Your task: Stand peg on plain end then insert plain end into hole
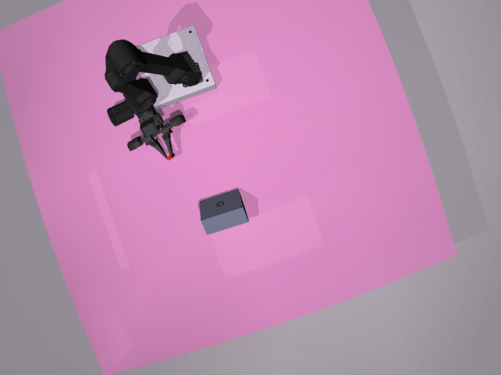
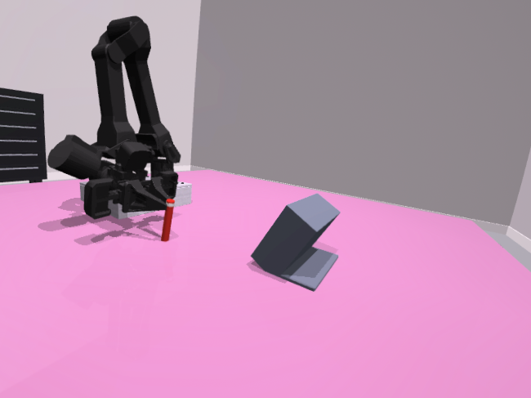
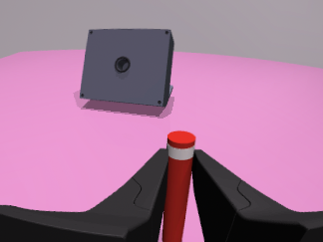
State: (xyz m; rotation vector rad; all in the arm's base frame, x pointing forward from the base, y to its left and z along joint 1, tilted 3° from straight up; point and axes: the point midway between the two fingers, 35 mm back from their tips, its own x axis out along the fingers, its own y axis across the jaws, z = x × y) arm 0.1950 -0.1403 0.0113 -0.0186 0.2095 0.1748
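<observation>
The red peg is nearly upright with a slight lean, white-banded end up. Its plain lower end is at or very close to the table in the exterior view; exact contact cannot be told. My gripper is shut on the peg just below the white band, coming from the side at a low angle. The sloped panel stands apart from the peg. Its round hole shows in the face; the exterior view does not show it.
The panel's flat foot plate lies on the pink table behind the block. The arm's pale base plate is behind the gripper. A dark drawer cabinet stands in the background.
</observation>
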